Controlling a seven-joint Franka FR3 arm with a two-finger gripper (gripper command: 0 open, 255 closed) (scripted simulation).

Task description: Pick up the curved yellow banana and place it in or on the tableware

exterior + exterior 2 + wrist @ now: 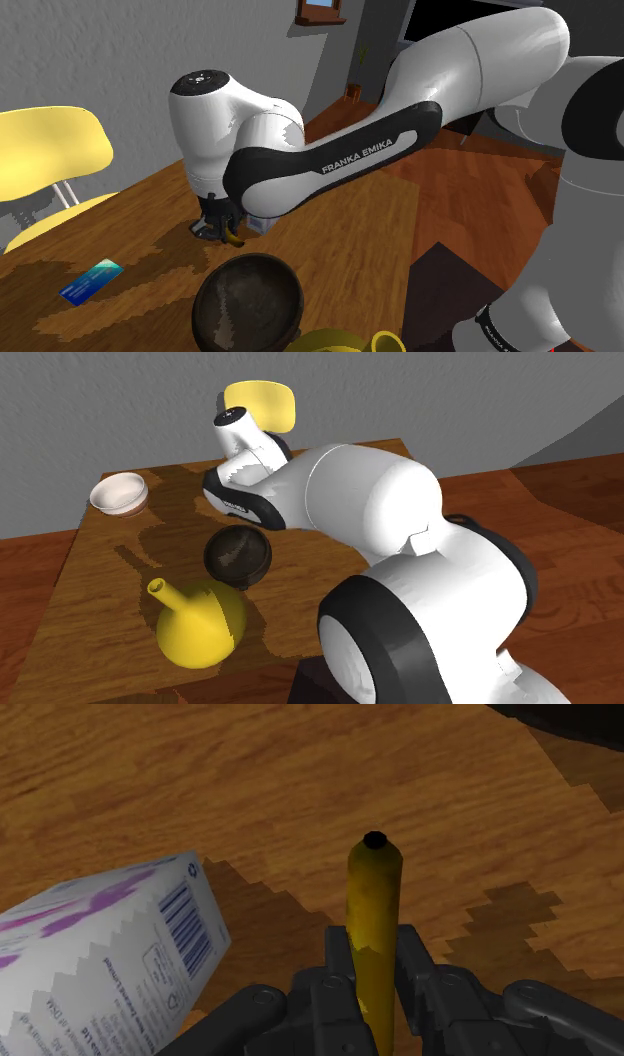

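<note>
Presently the gripper [372, 952] is clamping the banana [374, 884]: both black fingers [335, 959] are pressing against its sides, and the yellow fruit, flecked with brown and ending in a black tip, is pointing away from the hand over the wooden table [200, 774]. Whether the banana is resting on the wood or hanging clear of it cannot be determined. A white carton [110, 944] with purple print and a barcode is standing upright just beside the banana, apart from it. In the shoulder view the gripper [222, 226] is hanging low over the table [350, 215] under the white arm [330, 150], with the banana's yellow showing at its tip [234, 240] and the carton [258, 226] just beside it at 3 o'clock. From the gripper, a dark bowl [247, 302] is sitting near at 5 o'clock, a blue card [90, 281] is lying at 8 o'clock, and a yellow chair [50, 140] is standing at 10 o'clock. A yellow jug [345, 343] is sitting just beside the dark bowl at 4 o'clock. In the second exterior view, from the dark bowl [238, 556], the yellow jug [200, 622] is sitting at 7 o'clock and a white bowl [119, 492] is sitting well apart at 10 o'clock.
</note>
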